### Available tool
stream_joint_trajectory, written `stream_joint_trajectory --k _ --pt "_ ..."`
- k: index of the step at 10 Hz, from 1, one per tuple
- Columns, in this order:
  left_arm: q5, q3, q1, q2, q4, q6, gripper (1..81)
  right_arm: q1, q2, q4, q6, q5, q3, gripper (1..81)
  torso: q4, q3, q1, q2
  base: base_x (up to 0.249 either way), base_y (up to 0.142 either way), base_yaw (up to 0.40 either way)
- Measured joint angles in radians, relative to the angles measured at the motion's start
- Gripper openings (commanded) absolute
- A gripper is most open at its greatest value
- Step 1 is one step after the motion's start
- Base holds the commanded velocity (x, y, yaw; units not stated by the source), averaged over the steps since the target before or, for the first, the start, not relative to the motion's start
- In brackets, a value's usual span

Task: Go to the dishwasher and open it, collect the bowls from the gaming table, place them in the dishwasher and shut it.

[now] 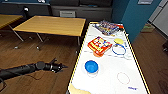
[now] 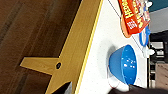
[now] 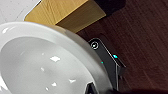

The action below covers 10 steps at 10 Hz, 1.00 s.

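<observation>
A bright blue bowl (image 1: 91, 67) stands on the long white-topped gaming table (image 1: 107, 82), near its yellow left edge. In the left wrist view the blue bowl (image 2: 123, 64) sits just inside that edge (image 2: 87, 50). My left gripper (image 1: 61, 65) hovers over the wood floor to the left of the table, level with the blue bowl and apart from it, fingers spread and empty. In the right wrist view a pale bowl (image 3: 37, 62) looms close, off the floor beside a table corner (image 3: 65, 12), with a dark finger (image 3: 90, 88) at its rim. The dishwasher is out of view.
Farther along the white top lie a red and yellow box (image 1: 99, 45), a blue ring (image 1: 118, 49), a yellow item (image 1: 119, 40) and a colourful packet (image 1: 107, 27). A yellow wood-topped table (image 1: 52, 25) stands left of it, and a teal wall (image 1: 135, 17) on the right.
</observation>
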Motion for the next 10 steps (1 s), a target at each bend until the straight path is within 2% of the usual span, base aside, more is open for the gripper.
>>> stream_joint_trajectory --k 2,3,4,5,6,7,10 --pt "0.061 -0.096 -0.007 0.074 0.042 -0.039 81.1 0.006 0.014 0.000 0.000 0.000 -0.020 1.0 0.000 0.000 0.000 0.000 0.000 0.000 0.000" --pt "0.088 -0.126 -0.010 0.114 0.088 -0.091 81.1 0.011 0.022 0.000 0.000 0.000 -0.029 1.0 0.000 0.000 0.000 0.000 0.000 0.000 0.000" --pt "0.112 -0.136 -0.010 0.134 0.146 -0.168 81.1 0.013 0.033 0.000 0.000 -0.001 -0.037 1.0 0.000 0.000 0.000 0.000 0.000 0.000 0.000" --pt "0.133 -0.142 -0.010 0.137 0.231 -0.264 81.1 0.014 0.047 0.000 0.000 -0.005 -0.044 1.0 0.000 0.000 0.000 0.000 0.000 0.000 0.000" --pt "0.143 -0.144 -0.017 0.137 0.306 -0.338 81.1 0.014 0.049 0.000 0.000 -0.008 -0.044 1.0 0.000 0.000 0.000 0.000 0.000 0.000 0.000" --pt "0.142 -0.136 -0.034 0.143 0.344 -0.366 81.1 0.014 0.047 0.000 0.000 -0.007 -0.044 1.0 0.000 0.000 0.000 0.000 0.000 0.000 0.000" --pt "0.143 -0.099 -0.111 0.211 0.362 -0.420 81.1 0.016 0.047 0.000 -0.001 -0.009 -0.045 1.0 0.000 0.000 0.000 0.000 0.000 0.000 0.000"
